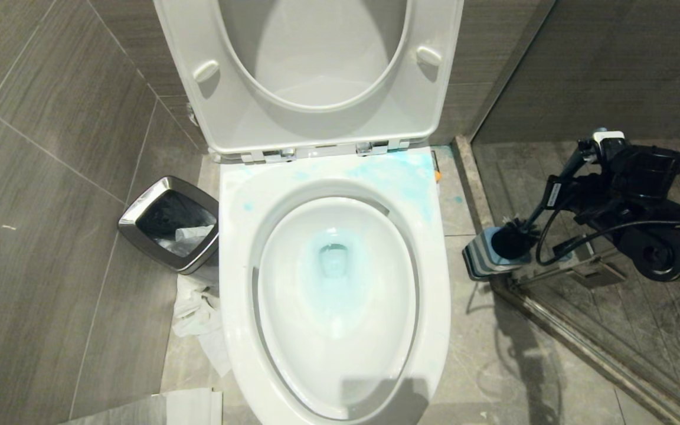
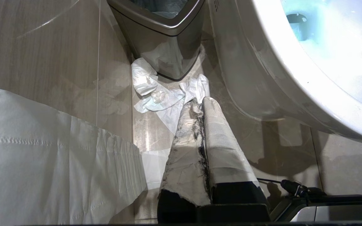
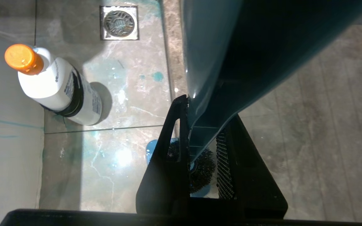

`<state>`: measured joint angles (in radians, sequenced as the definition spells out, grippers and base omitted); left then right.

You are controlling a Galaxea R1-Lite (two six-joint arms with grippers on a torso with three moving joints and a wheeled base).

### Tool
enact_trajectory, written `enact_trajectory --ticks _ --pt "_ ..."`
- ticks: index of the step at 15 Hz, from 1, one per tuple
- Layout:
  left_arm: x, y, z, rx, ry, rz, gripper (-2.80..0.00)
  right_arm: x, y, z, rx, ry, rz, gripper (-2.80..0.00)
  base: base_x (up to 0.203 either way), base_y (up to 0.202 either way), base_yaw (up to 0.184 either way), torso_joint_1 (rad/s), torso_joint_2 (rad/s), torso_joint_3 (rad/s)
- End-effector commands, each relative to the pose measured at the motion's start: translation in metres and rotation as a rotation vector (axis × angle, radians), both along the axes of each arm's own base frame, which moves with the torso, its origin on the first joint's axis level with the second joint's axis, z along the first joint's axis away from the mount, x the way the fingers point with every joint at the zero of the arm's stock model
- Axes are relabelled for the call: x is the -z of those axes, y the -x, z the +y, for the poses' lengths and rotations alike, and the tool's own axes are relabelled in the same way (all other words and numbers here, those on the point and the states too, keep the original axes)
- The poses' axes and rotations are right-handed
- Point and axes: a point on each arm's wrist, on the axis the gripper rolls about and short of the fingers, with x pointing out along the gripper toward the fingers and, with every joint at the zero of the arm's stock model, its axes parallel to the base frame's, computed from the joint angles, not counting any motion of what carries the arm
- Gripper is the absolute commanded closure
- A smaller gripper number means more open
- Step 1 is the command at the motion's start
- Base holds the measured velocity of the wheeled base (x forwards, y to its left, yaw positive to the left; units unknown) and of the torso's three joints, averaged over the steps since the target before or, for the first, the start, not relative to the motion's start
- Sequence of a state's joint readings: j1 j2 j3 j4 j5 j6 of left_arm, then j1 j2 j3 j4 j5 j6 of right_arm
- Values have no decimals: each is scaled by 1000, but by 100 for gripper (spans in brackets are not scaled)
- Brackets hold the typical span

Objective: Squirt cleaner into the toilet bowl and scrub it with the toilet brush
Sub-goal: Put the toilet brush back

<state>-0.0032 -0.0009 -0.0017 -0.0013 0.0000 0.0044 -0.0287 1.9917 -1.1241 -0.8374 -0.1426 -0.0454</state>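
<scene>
The white toilet bowl (image 1: 235, 277) stands in the middle with its seat and lid (image 1: 316, 127) raised. Pale blue liquid tints its water and is smeared on the rim at the back. To the right of the toilet, my right gripper (image 1: 591, 156) (image 3: 206, 110) is shut on the dark blue-grey handle of the toilet brush (image 1: 510, 241) (image 3: 231, 47). The bristle head hangs right over the striped square base (image 1: 480, 255); I cannot tell whether it touches it. The cleaner (image 3: 58, 88), white with an orange cap, stands on the floor nearby. My left gripper (image 2: 200, 101) is shut and empty, low beside the bowl (image 2: 294, 81).
A steel-rimmed bin (image 1: 169, 223) (image 2: 165, 34) stands left of the toilet with crumpled tissue (image 1: 198, 313) on the floor beside it. A glass shower partition with a stone threshold (image 1: 576, 342) runs along the right. A floor drain (image 3: 119, 22) lies beyond the bottle.
</scene>
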Motion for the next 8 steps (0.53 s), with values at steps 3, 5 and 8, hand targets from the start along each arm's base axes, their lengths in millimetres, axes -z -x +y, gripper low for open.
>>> enact_trajectory --ticks 3,5,8 --pt "0 0 0 0 0 1 0 18 -9 8 -19 -1 40 0 0 0 0 0 0 0" --pt "0 0 0 0 0 1 0 28 -12 11 -27 -2 66 0 0 0 0 0 0 0" --pt "0 0 0 0 0 1 0 51 -20 11 -25 3 88 0 0 0 0 0 0 0"
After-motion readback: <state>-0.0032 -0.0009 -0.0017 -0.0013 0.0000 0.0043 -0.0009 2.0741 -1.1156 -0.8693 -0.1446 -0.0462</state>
